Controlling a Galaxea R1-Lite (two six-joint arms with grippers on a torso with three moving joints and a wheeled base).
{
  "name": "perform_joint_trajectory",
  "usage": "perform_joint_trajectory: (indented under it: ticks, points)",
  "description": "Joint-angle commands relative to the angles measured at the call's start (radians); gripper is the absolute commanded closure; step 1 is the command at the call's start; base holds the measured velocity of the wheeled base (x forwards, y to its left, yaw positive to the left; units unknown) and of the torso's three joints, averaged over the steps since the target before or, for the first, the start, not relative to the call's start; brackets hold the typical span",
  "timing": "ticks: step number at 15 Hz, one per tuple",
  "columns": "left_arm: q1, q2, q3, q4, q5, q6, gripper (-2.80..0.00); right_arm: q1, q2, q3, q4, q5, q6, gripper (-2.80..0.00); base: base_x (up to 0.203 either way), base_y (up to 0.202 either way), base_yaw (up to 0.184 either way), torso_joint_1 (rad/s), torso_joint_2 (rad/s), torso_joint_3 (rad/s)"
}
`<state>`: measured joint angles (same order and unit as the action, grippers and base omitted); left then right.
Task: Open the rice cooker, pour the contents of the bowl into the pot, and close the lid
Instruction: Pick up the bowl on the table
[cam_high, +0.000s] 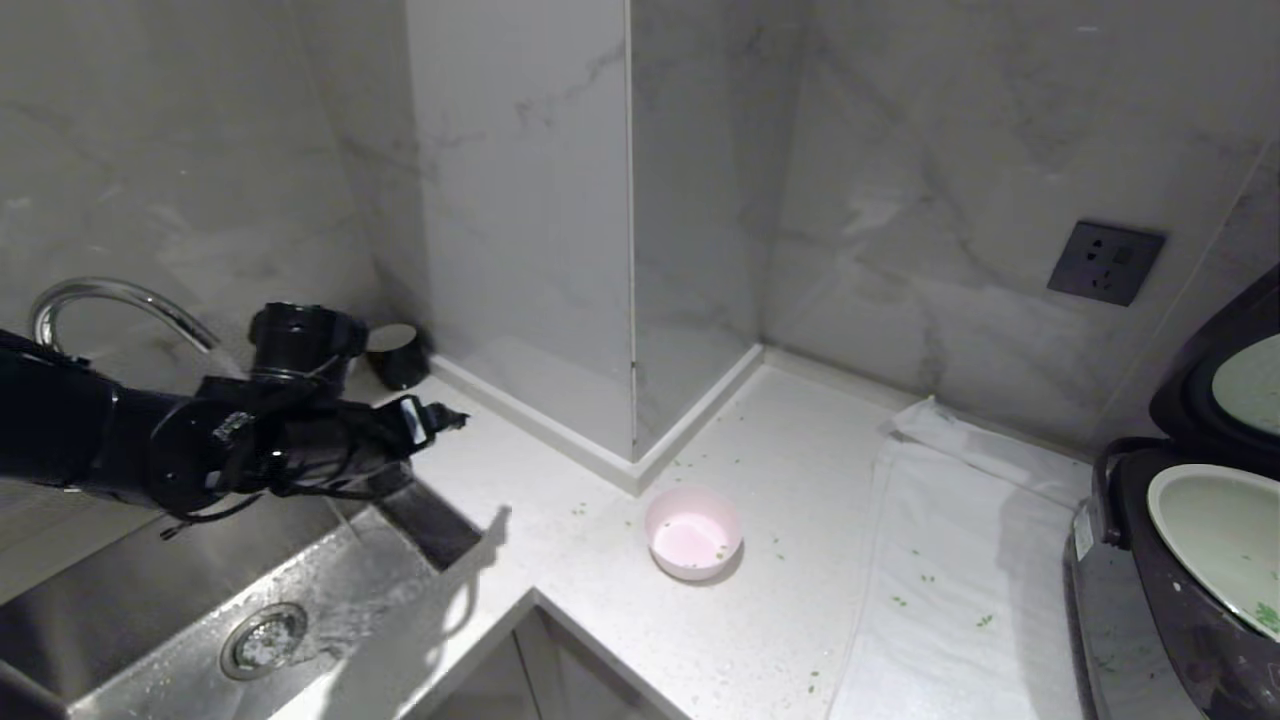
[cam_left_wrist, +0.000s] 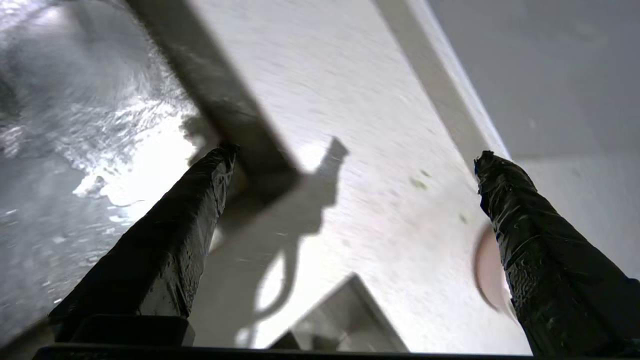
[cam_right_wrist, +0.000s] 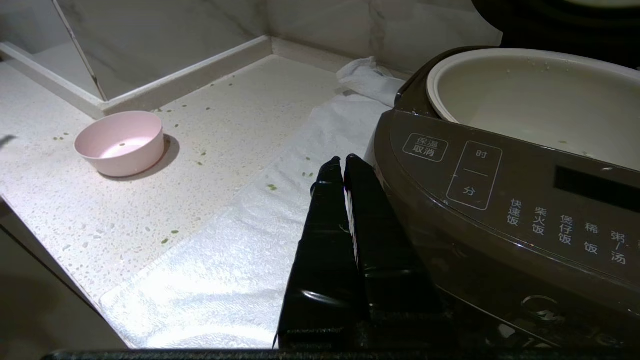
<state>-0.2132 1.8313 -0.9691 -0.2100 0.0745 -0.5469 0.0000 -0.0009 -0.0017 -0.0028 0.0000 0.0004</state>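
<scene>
Pink and light, the bowl (cam_high: 693, 533) near the worktop's (cam_high: 780, 460) front edge is best pinched by its thin rim, while the left gripper (cam_high: 430, 425) is held wide open and empty over the sink (cam_high: 150, 610) and the right gripper (cam_right_wrist: 341, 161) is kept shut.

The left arm (cam_high: 90, 440) reaches in from the left side, stretched roughly level above the sink's back corner, its black wrist bulky with a camera mount. The left gripper (cam_high: 445, 420) points toward the counter's inner corner, its two black fingers (cam_left_wrist: 165, 250) spread wide apart with nothing between them. The right gripper (cam_right_wrist: 342, 162) is held high at the counter's right end, its fingers pressed together, empty, tips pointing forward.
</scene>
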Motion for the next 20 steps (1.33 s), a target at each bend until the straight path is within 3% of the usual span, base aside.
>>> perform_joint_trajectory:
  ticks: [1, 7, 13, 20]
  points:
    - [-0.107, 0.114, -0.086, 0.000, 0.003, -0.004, -2.80, 0.000, 0.001, 0.000, 0.000, 0.000, 0.000, 0.00, 0.000, 0.000, 0.000, 0.000, 0.00, 0.000]
    - [-0.265, 0.305, -0.336, 0.071, 0.004, -0.008, -2.80, 0.002, 0.001, 0.000, 0.000, 0.000, 0.000, 0.00, 0.000, 0.000, 0.000, 0.000, 0.00, 0.000]
    - [-0.388, 0.426, -0.423, 0.111, 0.005, 0.011, -2.80, 0.000, 0.001, 0.000, 0.000, 0.000, 0.000, 0.00, 0.000, 0.000, 0.000, 0.000, 0.00, 0.000]
    - [-0.439, 0.514, -0.466, 0.230, 0.005, 0.061, -2.80, 0.001, 0.001, 0.000, 0.000, 0.000, 0.000, 0.00, 0.000, 0.000, 0.000, 0.000, 0.00, 0.000]
